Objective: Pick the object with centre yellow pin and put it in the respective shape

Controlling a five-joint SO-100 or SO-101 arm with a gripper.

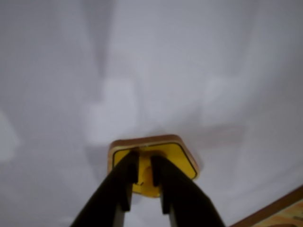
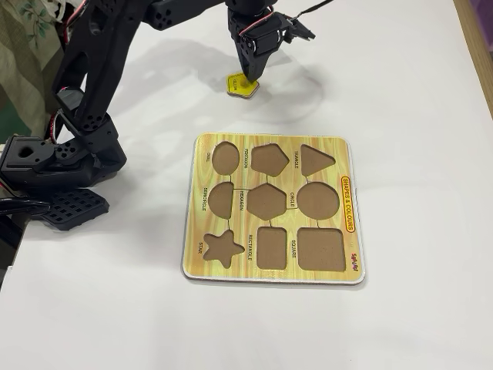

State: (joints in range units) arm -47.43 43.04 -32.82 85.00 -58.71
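White tabletop [image 2: 416, 92] under soft light, faint overlapping shadows, wooden edge [image 2: 484, 46] at right.

One yellow shape piece [image 2: 239, 85] lies near the far edge of the white worktop [image 2: 416, 92]. One wooden shape board [image 2: 273, 208] sits toward the middle, holding nine empty cutouts in three rows of three. One black robot arm [image 2: 92, 92] stands at the left edge.

A white desk [image 2: 400, 85] fills the fixed view; patterned greenish cloth [image 2: 27, 46] lies past its upper left edge, a pale wooden strip [image 2: 484, 46] at the right
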